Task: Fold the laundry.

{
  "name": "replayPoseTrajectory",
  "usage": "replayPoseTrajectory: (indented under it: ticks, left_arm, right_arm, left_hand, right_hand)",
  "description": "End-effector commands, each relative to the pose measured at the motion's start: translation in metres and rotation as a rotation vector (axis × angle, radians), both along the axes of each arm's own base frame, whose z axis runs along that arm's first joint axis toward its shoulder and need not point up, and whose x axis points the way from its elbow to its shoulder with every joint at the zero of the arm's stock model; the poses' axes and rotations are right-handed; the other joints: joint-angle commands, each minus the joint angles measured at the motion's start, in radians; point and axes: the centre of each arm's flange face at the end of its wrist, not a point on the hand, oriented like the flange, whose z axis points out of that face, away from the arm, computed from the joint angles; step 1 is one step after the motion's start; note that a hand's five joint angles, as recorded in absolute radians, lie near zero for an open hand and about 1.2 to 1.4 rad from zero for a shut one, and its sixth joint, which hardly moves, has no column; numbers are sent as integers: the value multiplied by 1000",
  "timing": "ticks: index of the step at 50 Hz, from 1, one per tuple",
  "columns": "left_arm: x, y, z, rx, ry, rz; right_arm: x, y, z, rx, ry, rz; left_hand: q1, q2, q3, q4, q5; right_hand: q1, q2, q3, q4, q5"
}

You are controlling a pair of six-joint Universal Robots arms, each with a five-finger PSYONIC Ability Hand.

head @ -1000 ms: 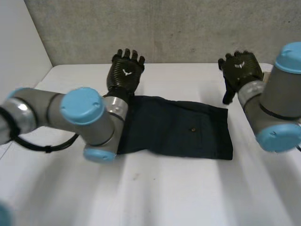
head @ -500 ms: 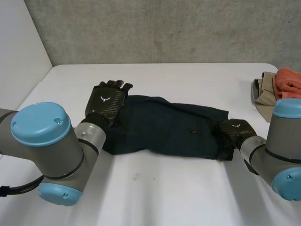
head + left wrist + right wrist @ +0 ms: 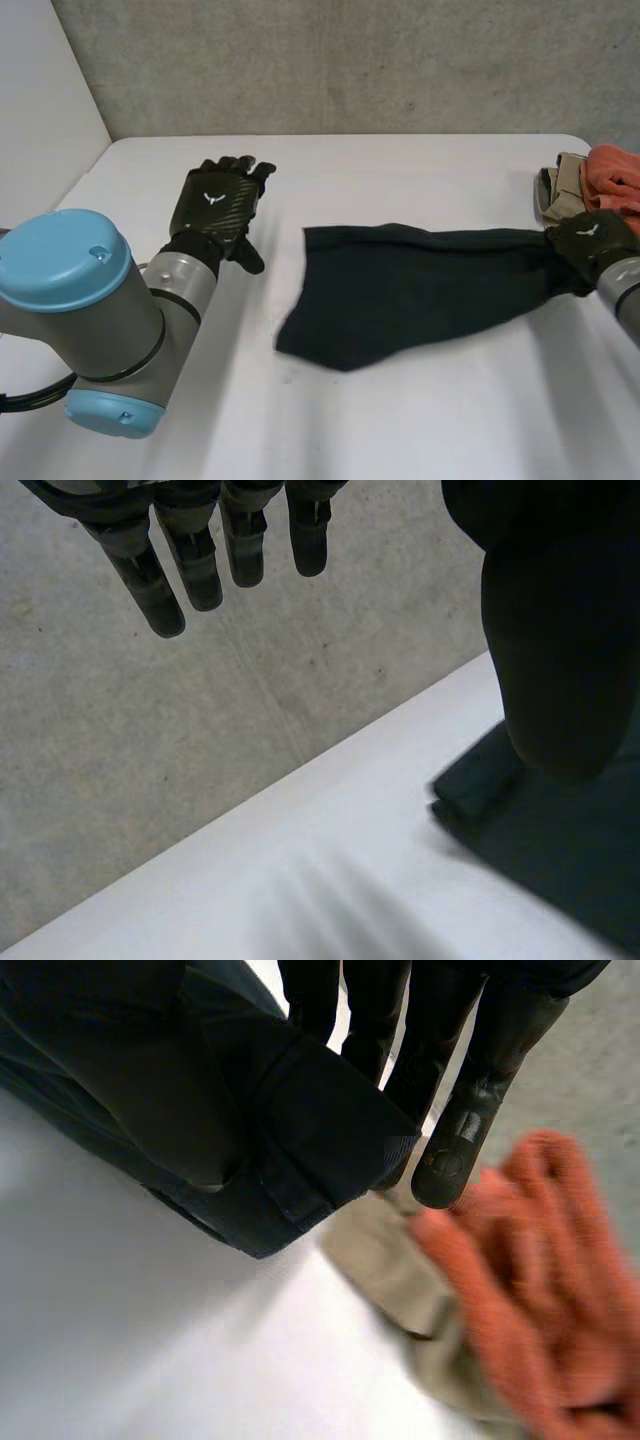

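**Pinching the dark cloth at one end, other hand free**

The dark navy fabric garment [image 3: 420, 290] lies on the white table [image 3: 400, 430]. It is broad and flat at its left end and narrows to the right, where the black right hand [image 3: 588, 243] has hold of it. In the right wrist view, a thick hemmed edge of the garment [image 3: 310, 1120] is caught between the thumb and the straight fingers [image 3: 470, 1110]. The thumb itself is hard to tell from the dark fabric. Just beside that hand sits a pile of beige and orange cloth [image 3: 585, 175], partly out of view. The black left hand [image 3: 215, 200] is well apart from the garment, to its left. Its fingers [image 3: 190, 565] are straight and spread and hold nothing. What kind of garment this is cannot be made out.
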Motion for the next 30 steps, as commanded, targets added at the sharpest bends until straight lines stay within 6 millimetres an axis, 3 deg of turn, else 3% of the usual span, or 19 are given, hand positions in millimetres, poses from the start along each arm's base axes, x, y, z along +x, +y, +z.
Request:
replayPoseTrajectory:
  ticks: [1,2,7,8,11,12,14,15,16,18,21,24,25,27,30]
  left_arm:
    - [2,-1,4,-8,6,9]
    - [3,-1,5,-9,7,10]
    - [5,-3,9,-19,12,21]
    - [5,-3,9,-19,11,21]
    - [5,-3,12,-28,16,21]
    - [5,-4,13,-32,19,21]
    - [4,-5,15,-39,22,23]
    - [4,-6,17,-45,25,24]
    - [4,-7,18,-50,28,24]
    - [2,-10,24,-67,39,24]
    - [0,-15,34,-93,55,26]
    - [-7,-20,44,-120,72,14]
    - [-12,-23,44,-121,73,5]
    - [-18,-26,40,-106,66,-5]
    - [-37,-25,30,-70,45,-46]
  right_arm:
    - [49,5,31,-158,171,182]
    - [70,13,40,-198,162,246]
    - [127,47,50,-270,130,444]
    - [146,62,46,-268,120,533]
    - [177,97,28,-234,116,720]
    - [191,117,20,-220,118,821]
    - [201,138,13,-195,110,909]
    - [206,155,7,-160,102,972]
    - [207,158,7,-148,101,982]
    - [204,159,9,-104,80,963]
    - [199,146,15,-29,-32,868]
    - [188,124,34,5,-177,742]
    - [174,107,53,7,-284,644]
    - [161,92,69,9,-393,557]
    - [138,67,81,65,-568,416]
  left_hand:
    - [-6,-18,-27,-19,-37]
    - [-9,-21,-30,-22,-40]
    - [-12,-24,-33,-25,-43]
    - [-12,-24,-33,-25,-43]
    - [-12,-24,-33,-25,-43]
    - [-12,-24,-33,-25,-43]
    - [-12,-24,-33,-25,-43]
    - [-15,-27,-36,-28,-46]
    - [-15,-27,-36,-28,-46]
    - [-15,-27,-36,-28,-46]
    - [-15,-27,-36,-28,-46]
    - [-12,-24,-33,-25,-43]
    - [-12,-24,-33,-25,-43]
    - [-12,-24,-33,-25,-43]
    - [-12,-24,-33,-25,-43]
  right_hand:
    - [482,214,220,208,260]
    - [482,214,220,208,260]
    - [482,214,220,208,260]
    - [482,214,220,208,260]
    - [482,214,220,208,260]
    - [482,214,220,208,260]
    - [241,-27,-21,-33,19]
    - [-203,-470,-464,-477,-424]
    - [-373,-640,-634,-647,-594]
    - [-740,-1008,-1002,-1014,-962]
    - [-740,-1008,-1002,-1014,-962]
    - [-740,-1008,-1002,-1014,-962]
    - [-740,-1008,-1002,-1014,-962]
    - [-740,-1008,-1002,-1014,-962]
    - [-740,-1008,-1002,-1014,-962]
